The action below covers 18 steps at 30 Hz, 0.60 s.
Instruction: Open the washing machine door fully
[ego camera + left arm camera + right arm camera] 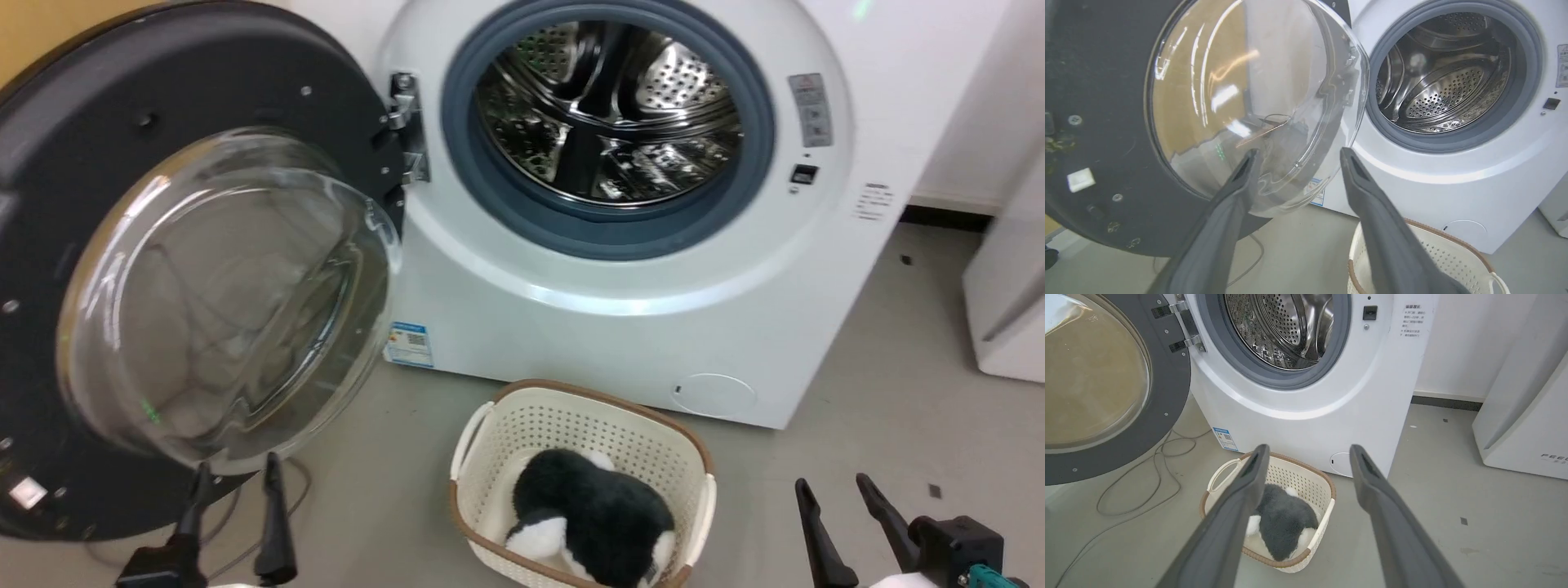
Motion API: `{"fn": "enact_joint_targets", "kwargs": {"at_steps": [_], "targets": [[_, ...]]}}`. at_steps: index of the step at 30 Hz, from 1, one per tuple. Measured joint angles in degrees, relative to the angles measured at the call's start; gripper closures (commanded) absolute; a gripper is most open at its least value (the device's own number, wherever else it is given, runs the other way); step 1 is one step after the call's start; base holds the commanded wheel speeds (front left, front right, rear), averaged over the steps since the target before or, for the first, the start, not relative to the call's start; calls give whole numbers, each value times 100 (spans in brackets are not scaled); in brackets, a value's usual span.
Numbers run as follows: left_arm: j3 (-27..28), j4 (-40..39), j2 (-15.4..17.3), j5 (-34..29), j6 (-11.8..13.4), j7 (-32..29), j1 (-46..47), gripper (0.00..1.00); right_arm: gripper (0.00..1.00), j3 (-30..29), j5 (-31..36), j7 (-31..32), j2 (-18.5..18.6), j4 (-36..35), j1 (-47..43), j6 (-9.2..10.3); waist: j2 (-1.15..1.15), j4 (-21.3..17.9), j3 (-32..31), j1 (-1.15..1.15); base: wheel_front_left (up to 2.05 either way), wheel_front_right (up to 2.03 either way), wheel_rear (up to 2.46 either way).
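The washing machine door [106,155] stands swung wide to the left on its hinge, its dark grey inner rim and bulging glass bowl [229,294] facing me. The white washing machine [653,327] shows its steel drum behind a grey gasket. My left gripper [237,474] is open just below the glass bowl, with nothing between its fingers; in the left wrist view the left gripper [1296,153] points at the bowl's lower edge on the washing machine door [1098,102]. My right gripper [833,486] is open at the lower right; the right gripper [1310,449] hangs over the bare floor to the right of the basket.
A cream laundry basket [506,416] with a black-and-white plush toy [588,506] sits on the grey floor before the machine. A thin cable [1147,486] loops on the floor under the door. A second white appliance [1527,416] stands at the right.
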<state>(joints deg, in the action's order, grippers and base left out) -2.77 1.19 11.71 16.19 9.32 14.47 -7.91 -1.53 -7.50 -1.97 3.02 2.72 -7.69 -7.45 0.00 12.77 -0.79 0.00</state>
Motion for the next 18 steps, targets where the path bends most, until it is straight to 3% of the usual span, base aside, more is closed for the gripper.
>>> {"fn": "enact_joint_targets", "kwargs": {"at_steps": [18], "targets": [[-576,437,141,-198,-270,-552,348,0,0,87,243,197,0,-256,-7,0,0,-1116,-68,0,0,0,0]]}}
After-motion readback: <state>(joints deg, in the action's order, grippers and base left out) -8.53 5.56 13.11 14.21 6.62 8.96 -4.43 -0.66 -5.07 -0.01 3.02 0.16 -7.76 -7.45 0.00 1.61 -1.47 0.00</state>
